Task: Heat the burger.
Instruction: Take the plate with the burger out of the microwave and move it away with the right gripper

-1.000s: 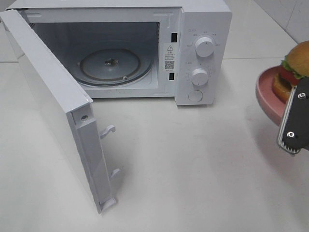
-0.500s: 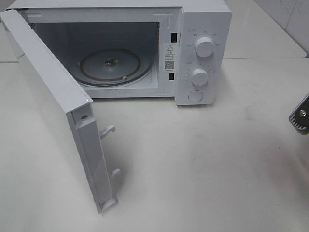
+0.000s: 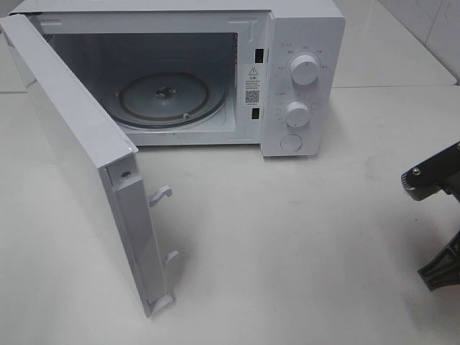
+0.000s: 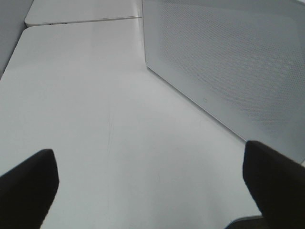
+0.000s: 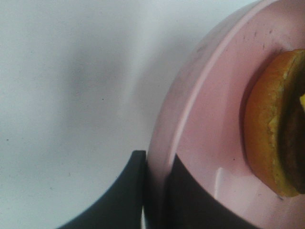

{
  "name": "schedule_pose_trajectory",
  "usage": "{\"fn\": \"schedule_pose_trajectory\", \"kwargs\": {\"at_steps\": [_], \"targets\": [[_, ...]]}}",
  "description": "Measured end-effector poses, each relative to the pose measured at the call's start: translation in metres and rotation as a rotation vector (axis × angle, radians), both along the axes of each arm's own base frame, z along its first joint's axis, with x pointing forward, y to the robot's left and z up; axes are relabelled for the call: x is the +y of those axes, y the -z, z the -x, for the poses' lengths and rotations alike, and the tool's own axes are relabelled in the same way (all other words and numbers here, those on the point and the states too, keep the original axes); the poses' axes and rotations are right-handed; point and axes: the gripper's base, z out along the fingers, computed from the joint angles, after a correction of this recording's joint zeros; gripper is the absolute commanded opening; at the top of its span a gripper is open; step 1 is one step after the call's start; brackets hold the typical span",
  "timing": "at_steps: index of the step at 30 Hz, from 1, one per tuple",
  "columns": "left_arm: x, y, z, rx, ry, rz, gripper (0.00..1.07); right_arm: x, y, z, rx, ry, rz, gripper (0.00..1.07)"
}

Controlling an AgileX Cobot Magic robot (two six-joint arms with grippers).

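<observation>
The burger (image 5: 274,129), with a golden-brown bun, lies on a round pink plate (image 5: 200,119) in the right wrist view. My right gripper (image 5: 155,191) is shut on the plate's rim, one dark finger (image 5: 126,191) under it and one on it. In the high view the burger and plate are out of frame; only dark parts of the right arm (image 3: 433,178) show at the right edge. My left gripper (image 4: 152,191) is open and empty above the table, beside the microwave door (image 4: 228,62).
The white microwave (image 3: 302,79) stands at the back with its door (image 3: 79,158) swung wide open to the left. The glass turntable (image 3: 169,97) inside is bare. The white table (image 3: 287,237) lies in front of it.
The right arm has carried the plate and burger out of the high view past the right edge, then shifted lower there. The microwave has not moved.
</observation>
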Motion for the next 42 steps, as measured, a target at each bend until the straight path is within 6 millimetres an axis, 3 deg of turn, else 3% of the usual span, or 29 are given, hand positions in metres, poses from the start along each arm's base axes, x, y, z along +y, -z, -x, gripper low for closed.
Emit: {"fn": "schedule_pose_trajectory", "kwargs": {"at_steps": [17, 28, 33, 35, 36, 38, 42], "targets": [[0.0, 0.0, 0.0, 0.0, 0.0, 0.0, 0.98, 0.019, 0.064, -0.025, 0.066, 0.038, 0.045, 0.01], [0.0, 0.0, 0.0, 0.0, 0.0, 0.0, 0.98, 0.023, 0.083, -0.039, 0.07, 0.049, 0.136, 0.05], [0.0, 0.0, 0.0, 0.0, 0.0, 0.0, 0.98, 0.022, 0.084, -0.04, 0.072, 0.047, 0.155, 0.16], [0.0, 0.0, 0.0, 0.0, 0.0, 0.0, 0.98, 0.022, 0.082, -0.039, 0.091, 0.053, 0.153, 0.28], [0.0, 0.0, 0.0, 0.0, 0.0, 0.0, 0.98, 0.022, 0.082, -0.039, 0.091, 0.053, 0.153, 0.28], [0.0, 0.0, 0.0, 0.0, 0.0, 0.0, 0.98, 0.023, 0.077, -0.037, 0.098, 0.054, 0.129, 0.44], [0.0, 0.0, 0.0, 0.0, 0.0, 0.0, 0.98, 0.024, 0.068, -0.035, 0.087, 0.069, 0.094, 0.5]]}}
